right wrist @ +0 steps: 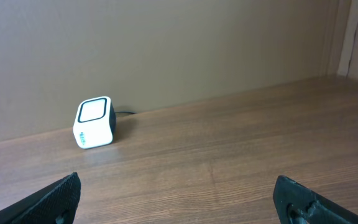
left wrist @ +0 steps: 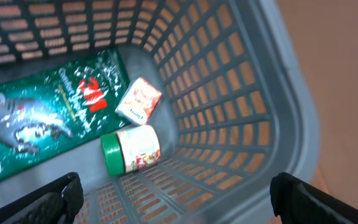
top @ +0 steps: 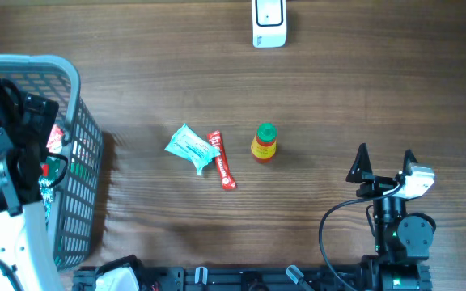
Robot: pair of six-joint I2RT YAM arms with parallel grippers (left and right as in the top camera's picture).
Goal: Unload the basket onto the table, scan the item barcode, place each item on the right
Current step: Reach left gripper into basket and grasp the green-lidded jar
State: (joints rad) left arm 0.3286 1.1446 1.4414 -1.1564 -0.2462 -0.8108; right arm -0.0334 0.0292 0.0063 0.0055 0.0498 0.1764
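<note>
My left gripper (left wrist: 176, 194) hangs open above the grey basket (left wrist: 241, 93), with nothing between its fingers. Below it lie a jar with a green lid (left wrist: 131, 149), a small white and orange box (left wrist: 138, 100) and a green foil bag (left wrist: 48, 115). The white barcode scanner (top: 269, 22) stands at the table's far edge, and it also shows in the right wrist view as a scanner (right wrist: 94, 122) near the wall. My right gripper (top: 386, 158) stands open and empty at the front right, pointing toward the scanner. No barcode shows on any item.
On the table's middle lie a teal packet (top: 191, 147), a red stick pack (top: 222, 159) and a small yellow bottle with a green cap (top: 264, 142). The basket (top: 78, 97) fills the left edge, with my left arm over it.
</note>
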